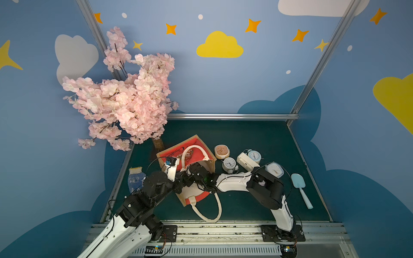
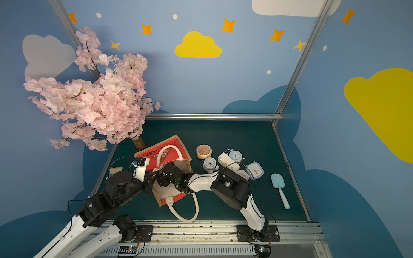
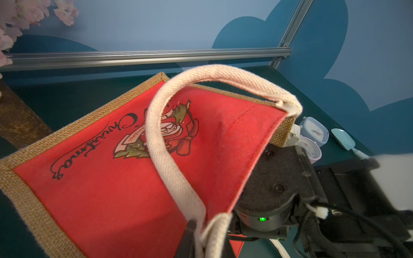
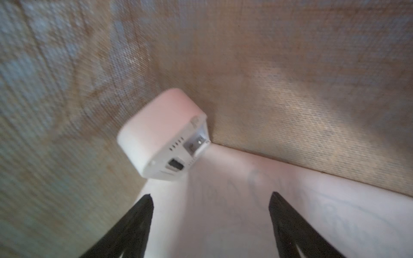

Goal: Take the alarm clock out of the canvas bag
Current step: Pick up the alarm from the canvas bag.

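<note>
The canvas bag (image 1: 172, 154) lies on its side on the green table, a red printed face up and its mouth toward my right arm. My left gripper (image 3: 207, 234) is shut on the cream handle (image 3: 161, 138) where it joins the rim, holding the upper face raised. My right gripper (image 4: 211, 195) is inside the bag, open, with nothing between its fingers. A white, rounded alarm clock (image 4: 156, 134) rests in the bag's far corner, back side showing, a little beyond the fingertips. In both top views the bag hides this clock and the right fingertips.
Several other clocks stand right of the bag: a beige one (image 1: 222, 151), a grey twin-bell one (image 1: 229, 164), a white box (image 1: 245, 161), a pale square one (image 1: 274, 169). A blue scoop (image 1: 300, 187) lies far right. The blossom tree (image 1: 125, 98) overhangs the back left; a blue cloth item with a cream edge lies left.
</note>
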Controlling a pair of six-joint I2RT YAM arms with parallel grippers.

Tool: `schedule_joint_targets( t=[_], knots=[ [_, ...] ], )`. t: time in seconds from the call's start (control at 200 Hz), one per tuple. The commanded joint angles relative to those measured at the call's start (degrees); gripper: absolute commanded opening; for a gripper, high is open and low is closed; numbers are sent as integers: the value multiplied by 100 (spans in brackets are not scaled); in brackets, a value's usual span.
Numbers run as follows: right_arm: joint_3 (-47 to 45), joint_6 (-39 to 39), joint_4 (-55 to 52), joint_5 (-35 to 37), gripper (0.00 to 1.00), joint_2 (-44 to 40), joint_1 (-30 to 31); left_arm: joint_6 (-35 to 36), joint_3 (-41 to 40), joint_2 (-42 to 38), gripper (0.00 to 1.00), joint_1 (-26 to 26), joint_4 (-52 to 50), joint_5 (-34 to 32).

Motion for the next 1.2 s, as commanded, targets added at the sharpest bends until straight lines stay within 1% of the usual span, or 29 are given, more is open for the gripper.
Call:
schedule_joint_targets(
  t=[0.0,0.195,0.325,0.476,0.571,0.621,0.761,0.861,0.911,1.011,1.101,1.196],
  knots=[
    [122,425,615,-303,82,-37,64,-91,162,132,16,12,22,147],
    [-136,609,634,-531,82,-377,82,-91,164,280,16,12,73,190],
    [-18,765,503,-658,82,-454,151,-161,19,160,16,7,344,243],
    [725,786,118,-655,82,23,282,-124,2,113,15,12,292,377],
    [819,1148,285,-663,82,182,236,-155,-23,32,15,12,342,384],
    [875,1201,305,-612,82,238,236,-178,-79,-37,15,12,439,375],
    [1436,1212,-183,-588,83,614,175,-222,-195,-107,15,12,542,458],
    [1770,1353,-791,-369,83,819,101,-255,-194,-156,15,12,515,435],
    [1710,1459,-758,-366,81,847,46,-264,-221,-228,15,14,554,400],
    [1398,1762,-577,-423,73,762,-116,-262,-259,-409,15,12,569,339],
    [1058,1980,-623,-435,67,541,-297,-256,-259,-526,15,18,493,284],
    [579,2001,-607,-341,64,201,-417,-242,-284,-581,16,13,547,273]
  ],
)
